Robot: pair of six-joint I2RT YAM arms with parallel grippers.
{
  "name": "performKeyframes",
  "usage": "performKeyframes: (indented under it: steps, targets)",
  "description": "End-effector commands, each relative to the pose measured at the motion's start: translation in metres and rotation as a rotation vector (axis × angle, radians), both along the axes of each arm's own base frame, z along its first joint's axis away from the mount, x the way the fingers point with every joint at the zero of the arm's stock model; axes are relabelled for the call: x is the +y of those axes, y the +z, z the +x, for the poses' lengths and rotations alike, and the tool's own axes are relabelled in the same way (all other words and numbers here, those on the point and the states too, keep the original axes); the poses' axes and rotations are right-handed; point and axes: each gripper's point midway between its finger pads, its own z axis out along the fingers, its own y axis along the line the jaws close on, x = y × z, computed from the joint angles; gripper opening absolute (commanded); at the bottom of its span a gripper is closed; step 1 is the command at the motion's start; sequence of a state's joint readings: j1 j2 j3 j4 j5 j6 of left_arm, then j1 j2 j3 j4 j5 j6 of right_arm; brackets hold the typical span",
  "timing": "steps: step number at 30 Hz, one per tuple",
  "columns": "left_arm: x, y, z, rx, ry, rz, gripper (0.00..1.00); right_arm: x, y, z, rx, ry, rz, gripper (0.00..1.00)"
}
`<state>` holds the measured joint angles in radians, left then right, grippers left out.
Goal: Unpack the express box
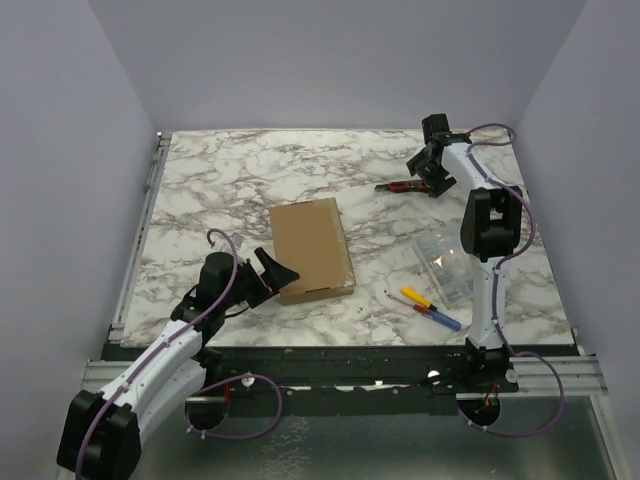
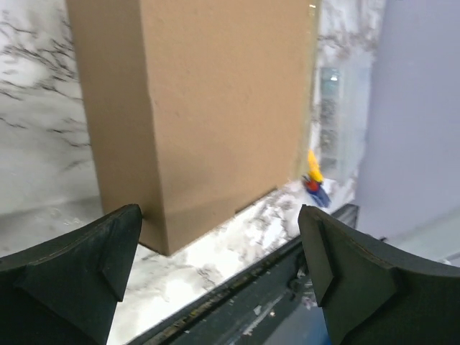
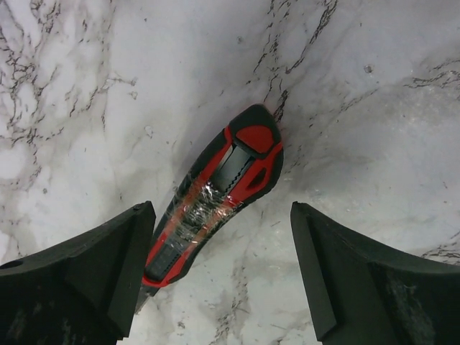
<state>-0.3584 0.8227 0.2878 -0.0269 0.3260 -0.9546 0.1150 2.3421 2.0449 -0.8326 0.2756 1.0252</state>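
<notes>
Express box (image 1: 312, 248) closed; my left gripper (image 2: 220, 228) spread at its near corner; beyond it, right gripper (image 3: 223, 215) spread over utility knife (image 3: 228, 172). I'd centre before squeezing.

Left arm (image 1: 150, 365) bent low, near left; left gripper (image 1: 272, 272) spread wide. Right arm (image 1: 487, 235) stretched far right; right gripper (image 3: 223, 248) spread, pointing down.

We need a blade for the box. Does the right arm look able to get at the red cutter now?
Probably yes: the right hand is open with the red cutter lying below between its fingers, nothing in the way.
</notes>
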Motion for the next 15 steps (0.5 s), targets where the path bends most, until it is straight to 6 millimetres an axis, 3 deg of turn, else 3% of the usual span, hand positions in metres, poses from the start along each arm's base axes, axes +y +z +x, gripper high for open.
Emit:
performKeyframes:
  steps: [1,8,15]
  targets:
    - [-0.010,0.036,-0.010,-0.052,0.023,-0.152,0.99,-0.005,-0.013,0.006,0.012,-0.046,-0.027,0.85]
    - [-0.006,0.086,-0.008,-0.188,-0.015,-0.099,0.99,-0.007,-0.035,0.005,0.059,-0.073,-0.063,0.79]
    - [-0.007,0.118,-0.001,-0.260,-0.069,-0.025,0.99,-0.002,-0.056,0.003,0.101,-0.068,-0.082,0.67]
